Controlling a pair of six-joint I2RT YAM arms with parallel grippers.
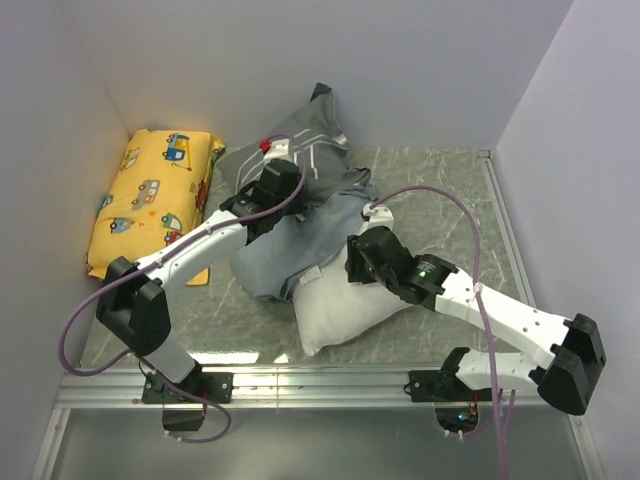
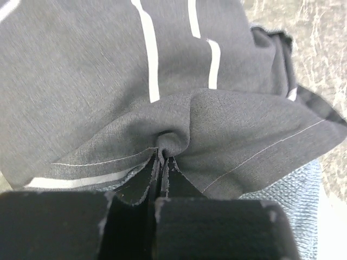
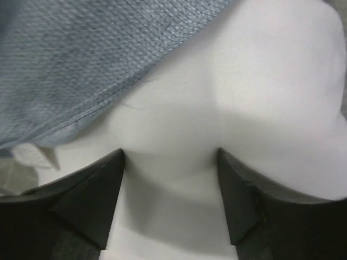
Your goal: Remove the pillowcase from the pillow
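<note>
The pillowcase (image 1: 300, 150) is dark grey with white stripes and lies bunched at the back middle. Its lighter blue-grey inside (image 1: 290, 250) still covers the far end of the white pillow (image 1: 345, 310), whose near end lies bare on the table. My left gripper (image 1: 275, 188) is shut on a pinched fold of the pillowcase (image 2: 81, 81), with the fabric puckered between its tips (image 2: 161, 160). My right gripper (image 1: 358, 262) is open and its fingertips (image 3: 116, 162) press down into the bare pillow (image 3: 260, 81), just beside the pillowcase's hem (image 3: 81, 65).
A yellow vehicle-print cushion (image 1: 155, 195) lies at the back left against the wall. White walls close in the left, back and right sides. A metal rail (image 1: 320, 380) runs along the table's near edge by the arm bases.
</note>
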